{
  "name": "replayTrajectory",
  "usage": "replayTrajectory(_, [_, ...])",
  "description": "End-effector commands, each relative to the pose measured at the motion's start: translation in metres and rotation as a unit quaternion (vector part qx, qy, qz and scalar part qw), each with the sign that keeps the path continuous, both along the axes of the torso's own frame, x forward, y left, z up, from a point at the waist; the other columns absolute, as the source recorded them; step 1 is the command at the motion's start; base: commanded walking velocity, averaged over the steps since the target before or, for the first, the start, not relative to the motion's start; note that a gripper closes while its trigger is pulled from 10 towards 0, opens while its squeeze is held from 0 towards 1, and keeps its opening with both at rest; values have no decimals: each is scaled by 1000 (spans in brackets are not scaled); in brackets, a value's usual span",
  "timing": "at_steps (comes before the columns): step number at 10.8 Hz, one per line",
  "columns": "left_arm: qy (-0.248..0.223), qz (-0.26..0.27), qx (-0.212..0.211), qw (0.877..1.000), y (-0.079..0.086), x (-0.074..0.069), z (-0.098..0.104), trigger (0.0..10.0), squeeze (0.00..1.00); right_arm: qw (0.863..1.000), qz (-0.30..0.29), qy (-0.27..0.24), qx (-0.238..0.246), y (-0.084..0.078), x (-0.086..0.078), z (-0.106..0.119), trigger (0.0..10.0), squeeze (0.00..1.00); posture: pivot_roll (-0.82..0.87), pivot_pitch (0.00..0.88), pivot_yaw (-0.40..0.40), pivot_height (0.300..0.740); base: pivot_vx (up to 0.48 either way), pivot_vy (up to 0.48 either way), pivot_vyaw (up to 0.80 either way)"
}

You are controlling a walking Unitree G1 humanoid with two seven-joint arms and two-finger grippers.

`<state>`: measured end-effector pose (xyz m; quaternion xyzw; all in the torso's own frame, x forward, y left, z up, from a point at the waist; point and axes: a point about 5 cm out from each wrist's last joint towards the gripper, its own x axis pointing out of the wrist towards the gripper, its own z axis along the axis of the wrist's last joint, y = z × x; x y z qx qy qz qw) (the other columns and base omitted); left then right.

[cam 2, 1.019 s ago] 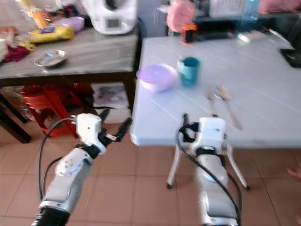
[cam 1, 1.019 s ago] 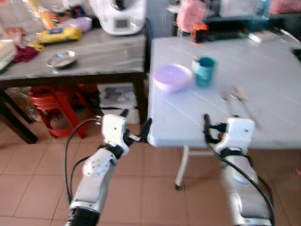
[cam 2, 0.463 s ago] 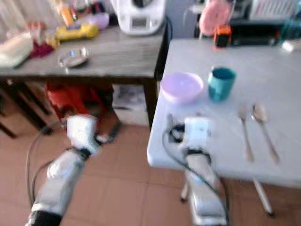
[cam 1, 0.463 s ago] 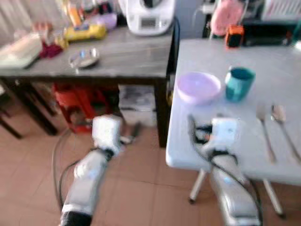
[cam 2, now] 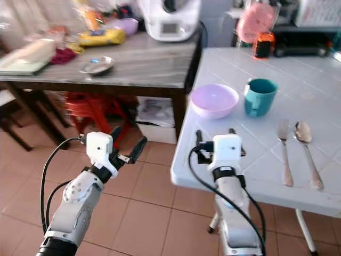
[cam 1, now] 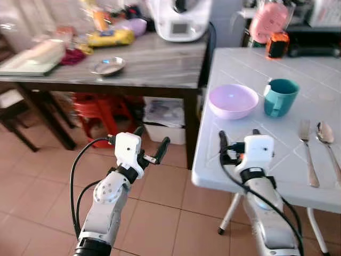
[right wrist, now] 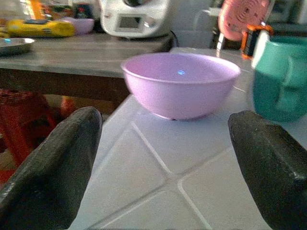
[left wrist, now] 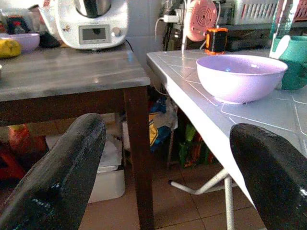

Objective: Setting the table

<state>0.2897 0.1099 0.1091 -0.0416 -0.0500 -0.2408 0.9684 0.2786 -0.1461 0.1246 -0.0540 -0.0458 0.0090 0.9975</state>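
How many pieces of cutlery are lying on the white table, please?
2: a fork and a spoon lie side by side on the white table, to the right of the teal mug.

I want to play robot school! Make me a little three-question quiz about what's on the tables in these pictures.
1. True or false: the round lilac plastic bowl stands on the white tiled table.
2. Which sits nearest the teal mug?
A. the metal fork
B. the lilac bowl
C. the small steel dish on the grey wooden table
3. Fill in: the metal spoon lies beside the ____.

Key: 1 true. 2 B. 3 fork. Bonus: the right gripper hovers open over the white table's near edge, and the left gripper is open over the floor.
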Motion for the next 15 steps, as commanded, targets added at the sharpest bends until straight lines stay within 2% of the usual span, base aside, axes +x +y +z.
replayTrajectory(1, [2, -7, 6, 1000, 3, -1, 1, 10000, 0, 1000, 3, -14, -7, 2, 1, 6, 10000, 0, -100, 66, 122, 740, 0, 0, 0])
replayTrajectory(4, [11, -31, 4, 999, 3, -6, -2, 10000, 0, 1000, -8, -11, -14, -3, 2, 7, 10000, 0, -103, 69, 118, 740, 0, 0, 0])
replayTrajectory(11, [2, -56, -6, 998, -4, -8, 1, 10000, 0, 1000, -7, -7, -9, -1, 1, 5, 10000, 0, -112, 70, 121, 740, 0, 0, -704])
replayTrajectory(15, [4, -62, -7, 998, -7, -9, -1, 10000, 0, 1000, -4, -8, -9, -1, 2, 6, 10000, 0, -114, 70, 119, 740, 0, 0, 0])
